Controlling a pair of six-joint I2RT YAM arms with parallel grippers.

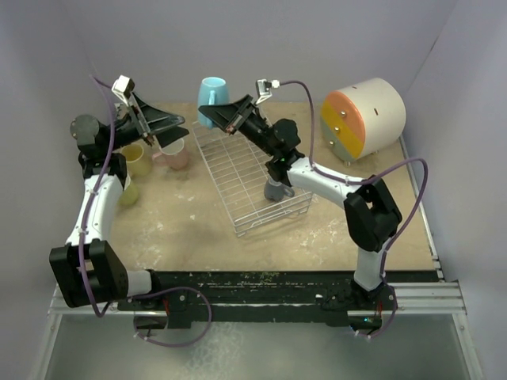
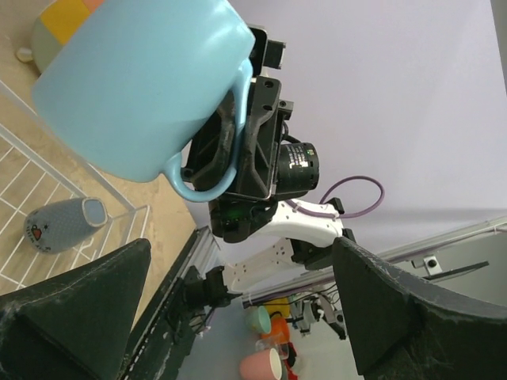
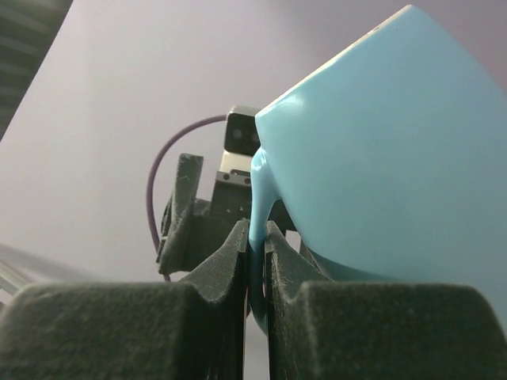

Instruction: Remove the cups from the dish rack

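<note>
Holding the blue mug (image 1: 212, 91) by its handle, pinched, the right end effector (image 3: 257, 240) looks mid-unload above the rack (image 1: 238, 170); next, pass it to the left end effector (image 1: 174, 131), which hangs spread. Grey mug (image 1: 276, 190) waits below.

light blue mug (image 3: 380, 158): smooth, satin | dish rack (image 1: 238, 170): glossy metal wire | table (image 1: 182, 226): rough, scuffed, matt

Left pincer (image 1: 176, 127) gaping, raised, right pincer (image 3: 256, 237) raised, pinching blue mug (image 3: 380, 158) handle

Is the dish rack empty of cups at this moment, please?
No, a grey-blue mug lies inside the dish rack.
</note>
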